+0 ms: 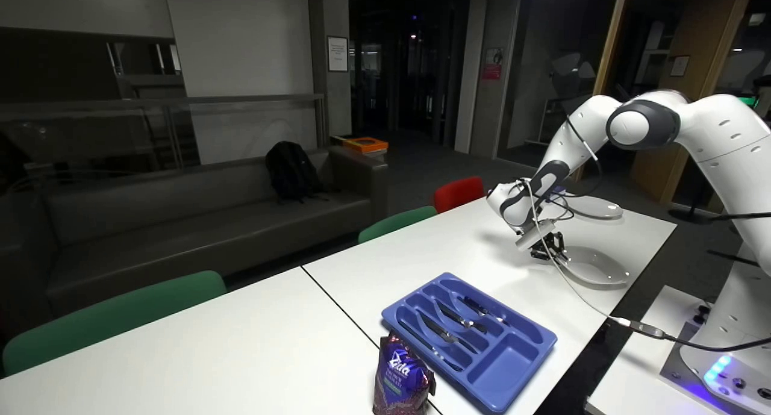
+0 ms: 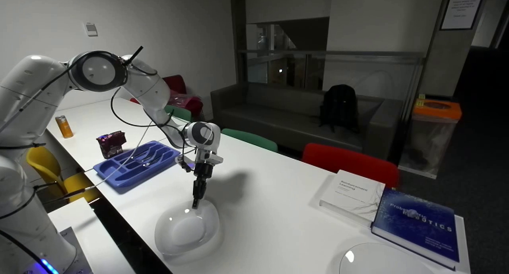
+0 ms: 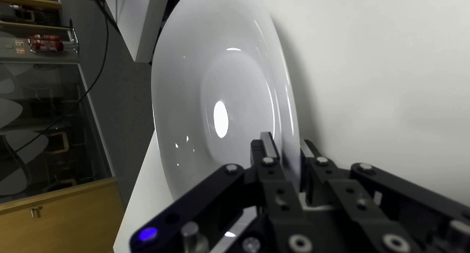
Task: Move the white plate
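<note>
The gripper was loosening, it appeared, on the plate by its rim, one finger inside and the other outside. The plate was at the table, near the edge beside the arm's base; whether it rested there or hung just clear could not be told. The grasp, then, was being released. Letting go of it fully and drawing away were left, I judged, and the task named no spot for it. Farther out, the tray and the disc lay on either side, both apart from it. Two books came next, then the sofa.
</note>
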Robot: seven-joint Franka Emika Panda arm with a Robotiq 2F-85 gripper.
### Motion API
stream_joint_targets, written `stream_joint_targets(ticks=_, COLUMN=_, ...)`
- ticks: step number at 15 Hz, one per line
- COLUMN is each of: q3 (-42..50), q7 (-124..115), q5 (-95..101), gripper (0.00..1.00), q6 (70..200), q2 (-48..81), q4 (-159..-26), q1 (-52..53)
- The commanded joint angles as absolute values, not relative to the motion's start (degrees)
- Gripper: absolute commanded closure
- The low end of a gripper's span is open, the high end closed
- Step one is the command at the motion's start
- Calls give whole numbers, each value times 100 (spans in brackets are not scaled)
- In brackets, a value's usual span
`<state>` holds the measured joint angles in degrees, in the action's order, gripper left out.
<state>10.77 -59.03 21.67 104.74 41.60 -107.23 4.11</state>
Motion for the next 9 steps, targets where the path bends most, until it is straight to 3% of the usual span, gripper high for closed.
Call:
stream_joint_targets(ticks=1, q3=1089, q7=-5794, q5=2073, gripper=50, q6=10556, q2=3999, q4=-10880, q1=329)
stream_joint_targets(ticks=7, q3=1042, q7=-5653, q5=1910, gripper=5, q6=10714, q2=3881, q4=-10979, q1=202)
stream_joint_targets(ticks=9, q3=1030, q7=-5573, q5=1764, gripper=0, q6=10744, q2=3757, q4=-11046, q1=133)
